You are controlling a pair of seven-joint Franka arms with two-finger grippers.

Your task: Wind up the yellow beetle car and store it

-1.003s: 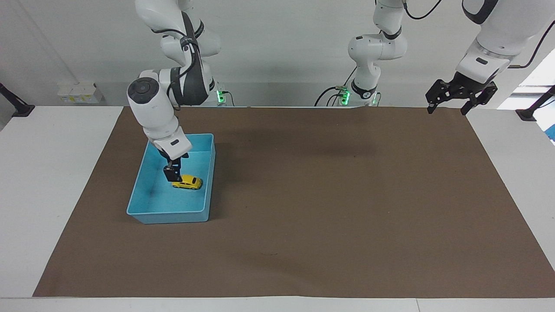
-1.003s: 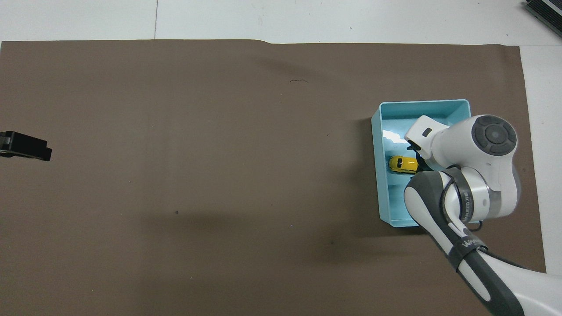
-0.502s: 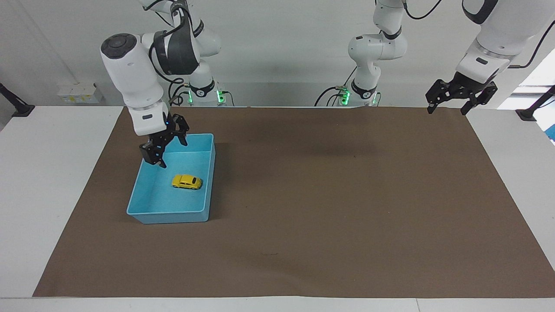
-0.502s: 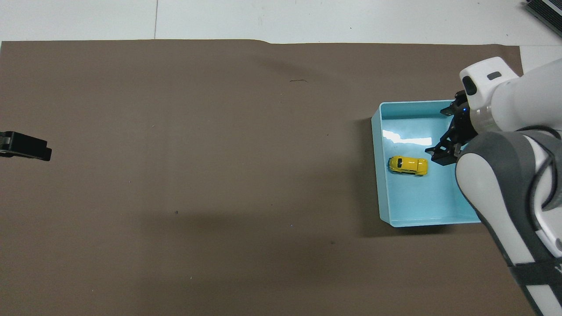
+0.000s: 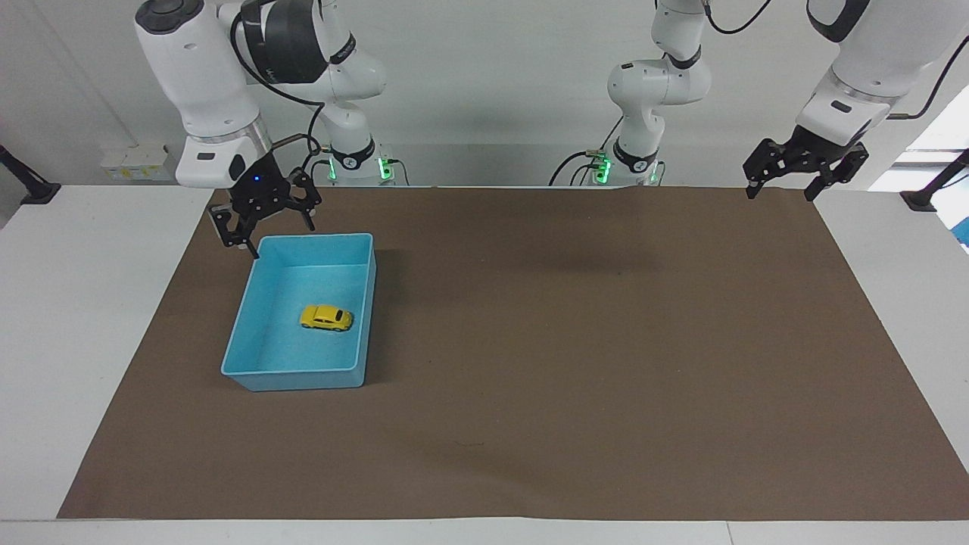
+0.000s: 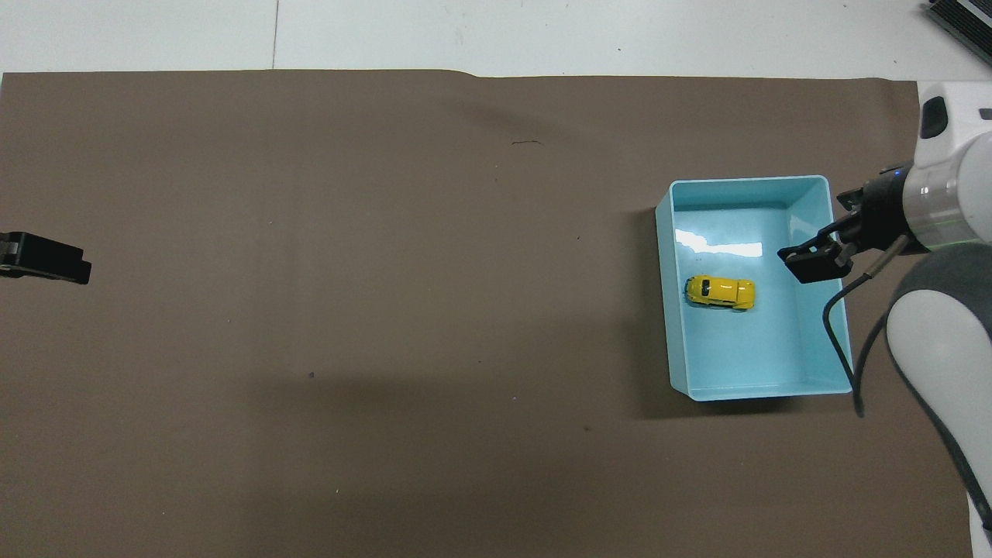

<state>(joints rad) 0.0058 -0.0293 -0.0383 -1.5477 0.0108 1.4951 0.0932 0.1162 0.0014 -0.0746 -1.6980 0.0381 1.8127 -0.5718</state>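
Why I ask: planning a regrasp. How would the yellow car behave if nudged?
The yellow beetle car sits on its wheels, so it would probably roll along the blue tray. It looks rigid, and its rounded body may slip from fingertips.

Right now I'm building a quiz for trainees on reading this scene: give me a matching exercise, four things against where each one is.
Things
1. yellow beetle car
2. blue tray
3. right gripper
4. left gripper

Places
A. in the air over the tray's side at the right arm's end, open and empty
B. on the brown mat, toward the right arm's end of the table
C. lying inside the tray, on its floor
D. in the air over the mat's edge at the left arm's end, open and empty

Pairs: 1-C, 2-B, 3-A, 4-D
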